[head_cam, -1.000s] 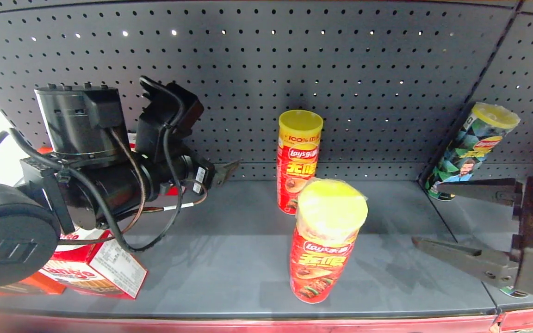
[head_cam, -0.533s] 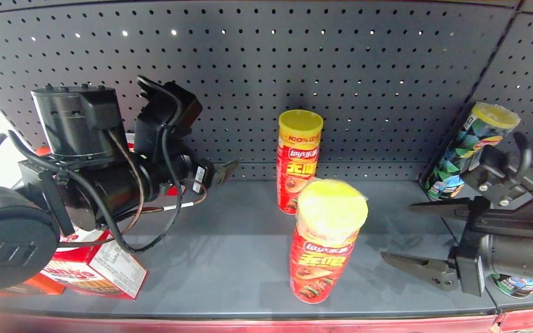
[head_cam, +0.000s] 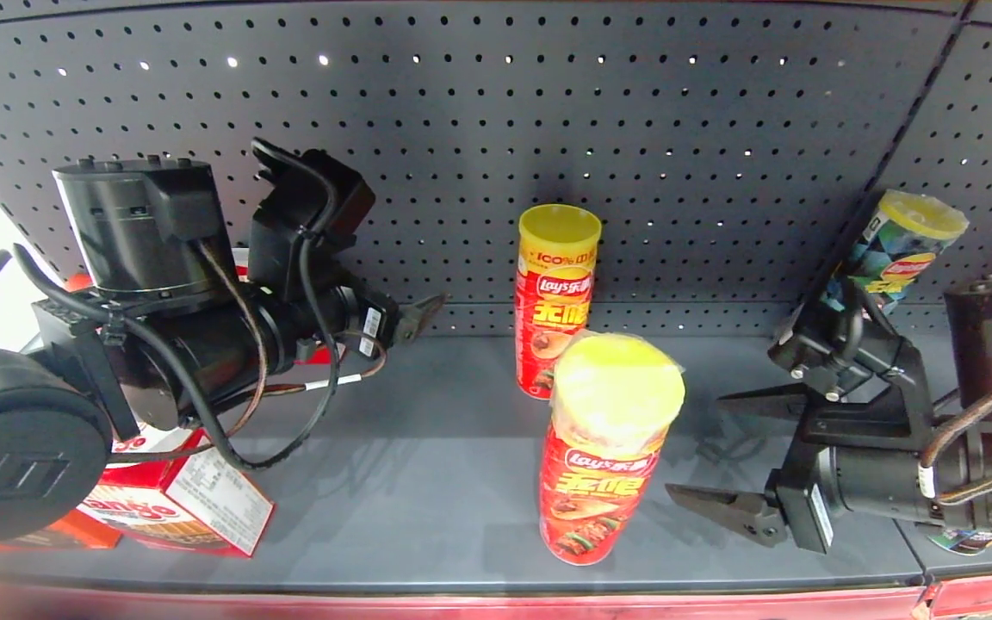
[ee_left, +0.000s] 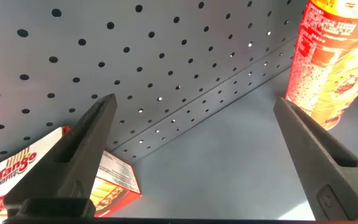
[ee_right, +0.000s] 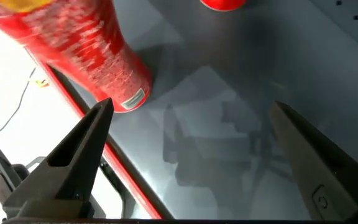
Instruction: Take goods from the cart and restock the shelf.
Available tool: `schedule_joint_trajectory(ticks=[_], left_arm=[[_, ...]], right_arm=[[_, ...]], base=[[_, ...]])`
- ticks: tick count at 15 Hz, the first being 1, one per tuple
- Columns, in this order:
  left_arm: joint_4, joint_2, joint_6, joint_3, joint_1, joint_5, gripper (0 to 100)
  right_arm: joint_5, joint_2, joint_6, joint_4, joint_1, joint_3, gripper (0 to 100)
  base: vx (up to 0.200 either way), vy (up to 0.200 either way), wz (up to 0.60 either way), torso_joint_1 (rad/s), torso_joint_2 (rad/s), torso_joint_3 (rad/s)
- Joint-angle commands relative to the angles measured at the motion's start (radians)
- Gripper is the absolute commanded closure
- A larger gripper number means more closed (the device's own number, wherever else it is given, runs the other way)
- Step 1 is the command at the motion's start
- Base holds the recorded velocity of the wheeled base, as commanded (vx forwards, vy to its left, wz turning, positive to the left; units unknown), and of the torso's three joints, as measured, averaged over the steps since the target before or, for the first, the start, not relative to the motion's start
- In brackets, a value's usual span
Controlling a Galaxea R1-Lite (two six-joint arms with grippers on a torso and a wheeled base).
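The right gripper (head_cam: pixel 707 452) is held wide open and empty, its jaws spread apart and pointed left, just beside the near red can (head_cam: pixel 604 456) without touching it. Its arm is laid in level from the right, low over the shelf (head_cam: pixel 427 482). The near red can is stood upright by the shelf's front edge, with the far red can (head_cam: pixel 553 301) upright behind it by the pegboard panel (head_cam: pixel 548 112). The left gripper (ee_left: pixel 191 124) is likewise spread open and empty, pointed right along the panel, well apart from the far red can. Its arm is bent in from the left, above the red boxes (head_cam: pixel 195 508). A dark green can (head_cam: pixel 901 245) is seen at the far right, behind the right arm.
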Motion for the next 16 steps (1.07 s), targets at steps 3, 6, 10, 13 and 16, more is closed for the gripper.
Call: schedule_joint_trajectory(ticks=[3, 6, 10, 13, 16], left_arm=[[0.000, 0.003, 0.000, 0.000, 0.002, 0.000, 0], [0.000, 0.003, 0.000, 0.002, 0.002, 0.000, 0], [0.000, 0.005, -0.002, 0.002, 0.002, 0.000, 0], [-0.014, 0.003, -0.002, 0.017, 0.002, 0.000, 0], [-0.014, 0.003, 0.000, 0.020, 0.002, 0.000, 0]], right_arm=[[0.000, 0.058, 0.000, -0.011, 0.002, -0.015, 0], [-0.009, 0.084, -0.001, -0.029, 0.008, -0.032, 0], [-0.012, 0.102, -0.003, -0.029, 0.015, -0.046, 0], [-0.012, 0.096, -0.004, -0.031, 0.014, -0.023, 0], [-0.012, 0.105, -0.004, -0.031, 0.017, -0.038, 0]], base=[[0.000, 0.000, 0.00, 0.000, 0.00, 0.000], [0.000, 0.000, 0.00, 0.000, 0.00, 0.000], [0.000, 0.000, 0.00, 0.000, 0.00, 0.000], [0.000, 0.000, 0.00, 0.000, 0.00, 0.000], [0.000, 0.000, 0.00, 0.000, 0.00, 0.000]])
